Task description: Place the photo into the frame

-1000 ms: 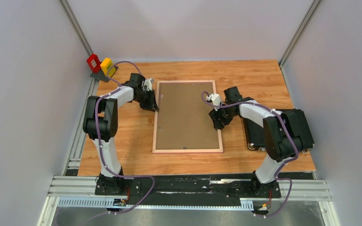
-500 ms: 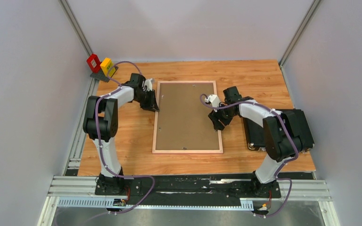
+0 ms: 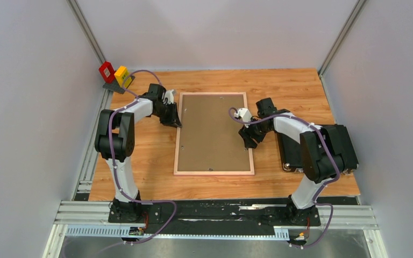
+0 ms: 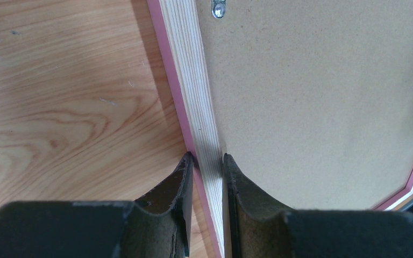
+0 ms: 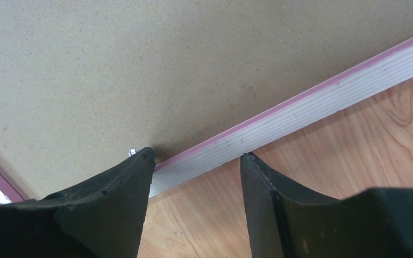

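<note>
Brown board (image 3: 214, 134) covers the frame (image 3: 215, 171) — contents hidden; left gripper (image 4: 205, 159) pinches rim.

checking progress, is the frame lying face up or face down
Face down: the frame lies flat with its light wood back rim up and the brown backing board filling it.

A red box (image 3: 106, 71) and yellow box (image 3: 121, 76) sit at the surface's (image 3: 150, 161) far left corner; a black case (image 3: 344, 141) lies right, a brown backing board (image 3: 212, 131) in the middle.
</note>
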Robot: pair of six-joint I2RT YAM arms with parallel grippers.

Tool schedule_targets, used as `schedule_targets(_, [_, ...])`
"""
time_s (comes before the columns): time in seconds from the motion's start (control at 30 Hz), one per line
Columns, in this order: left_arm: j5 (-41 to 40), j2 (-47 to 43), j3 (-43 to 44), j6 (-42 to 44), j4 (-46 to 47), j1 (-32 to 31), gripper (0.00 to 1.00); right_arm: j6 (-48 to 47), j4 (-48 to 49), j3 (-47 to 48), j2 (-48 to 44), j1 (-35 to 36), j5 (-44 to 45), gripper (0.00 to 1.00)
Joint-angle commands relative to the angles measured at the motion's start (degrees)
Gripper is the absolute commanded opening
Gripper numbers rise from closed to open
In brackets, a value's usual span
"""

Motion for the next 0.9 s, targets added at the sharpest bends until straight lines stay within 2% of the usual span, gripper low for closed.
schedule_targets(0.0, [1.34,0.74,-0.77,1.06,-0.93,0.44,0.13,-6.61,-4.4,-0.53,0.65,-0.2,-0.4,0.59])
schedule_targets(0.53, [1.26,1.08,-0.59,1.24,-1.22,0.44,0.13,-16.07,-4.83,-1.91,0.62,-0.48,-4.1,0.63])
schedule_targets(0.87, [1.26,1.27,-0.44,1.3,-1.24,0.49,0.12,-17.18,-6.01,-0.51,1.54,-1.32,-6.6,0.66])
